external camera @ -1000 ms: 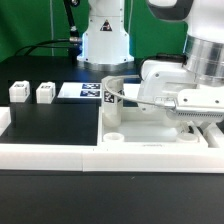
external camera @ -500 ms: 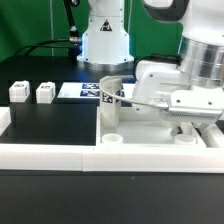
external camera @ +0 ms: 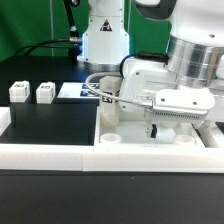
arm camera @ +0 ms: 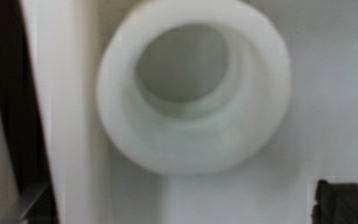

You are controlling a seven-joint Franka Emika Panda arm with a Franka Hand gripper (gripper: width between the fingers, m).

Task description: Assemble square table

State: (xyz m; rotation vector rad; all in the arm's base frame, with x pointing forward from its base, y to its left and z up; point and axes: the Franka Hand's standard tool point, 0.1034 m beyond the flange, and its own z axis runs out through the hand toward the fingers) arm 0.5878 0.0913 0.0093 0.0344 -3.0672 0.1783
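Note:
The white square table top (external camera: 135,122) lies at the exterior view's right, against the border wall, with round corner sockets (external camera: 112,138) standing up from it. A tagged white part (external camera: 108,97) stands at its far left corner. Two small white tagged legs (external camera: 17,92) (external camera: 45,93) stand apart at the left. My gripper (external camera: 165,126) hangs low over the table top's right half. The wrist view is blurred and filled by a white ring-shaped socket (arm camera: 190,95). One dark fingertip (arm camera: 348,200) shows at the frame's edge. The jaws hold nothing.
The long low white border wall (external camera: 60,153) runs along the front. The marker board (external camera: 80,90) lies to the right of the legs on the black table. The robot's white base (external camera: 105,40) stands at the back.
My arm and gripper have moved toward the exterior view's left over the table top. The two legs at the left have not moved.

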